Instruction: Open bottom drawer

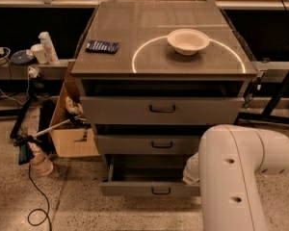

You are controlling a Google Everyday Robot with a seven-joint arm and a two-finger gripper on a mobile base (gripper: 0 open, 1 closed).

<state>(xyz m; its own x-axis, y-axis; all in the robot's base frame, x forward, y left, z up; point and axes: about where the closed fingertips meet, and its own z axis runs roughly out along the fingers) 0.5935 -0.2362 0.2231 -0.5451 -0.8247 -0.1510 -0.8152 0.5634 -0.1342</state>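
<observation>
Down low, bottom drawer [151,189] juts forward (long axis sideways), tool [190,172] beside it

The bottom drawer [135,188], low in the frame, is plain grey with a black loop handle [161,191], like the two drawers above it. The cabinet top [135,23] is grey-brown, marked with a thin bright white ring [135,61]. On it sit a cream bowl [188,41] and, further left, a dark blue packet [102,46] with pale stripes. The arm [241,172] at lower right is white. The gripper [190,170], at the bottom drawer's right end, shows cream-white. The floor [72,211] is speckled beige, the cable [36,211] black, and the box [70,141] tan.
</observation>
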